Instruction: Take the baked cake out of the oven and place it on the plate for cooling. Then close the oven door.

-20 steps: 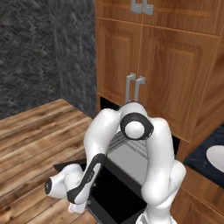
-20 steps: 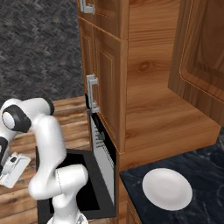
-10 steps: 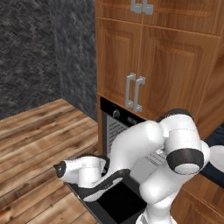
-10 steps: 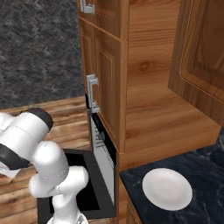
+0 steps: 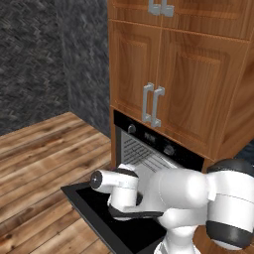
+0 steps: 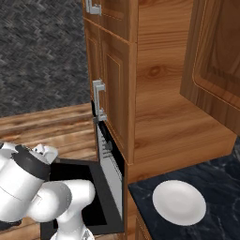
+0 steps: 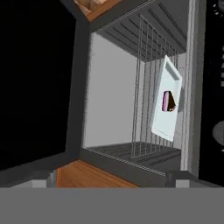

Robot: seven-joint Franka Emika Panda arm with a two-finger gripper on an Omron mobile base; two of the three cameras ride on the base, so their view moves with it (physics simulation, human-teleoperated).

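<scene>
Swinging low since the earlier frame, the white arm now hangs over the dropped black glossy oven door. Its two-finger gripper stands apart, empty. Ahead, inside the black built-in oven, the small dark brown cake sits on a pale flat tray on the wire rack.

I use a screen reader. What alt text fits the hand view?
Rolled sideways, the view looks into the open oven: a small dark brown cake sits on a pale tray on a wire rack. The black door spans one side.
</scene>
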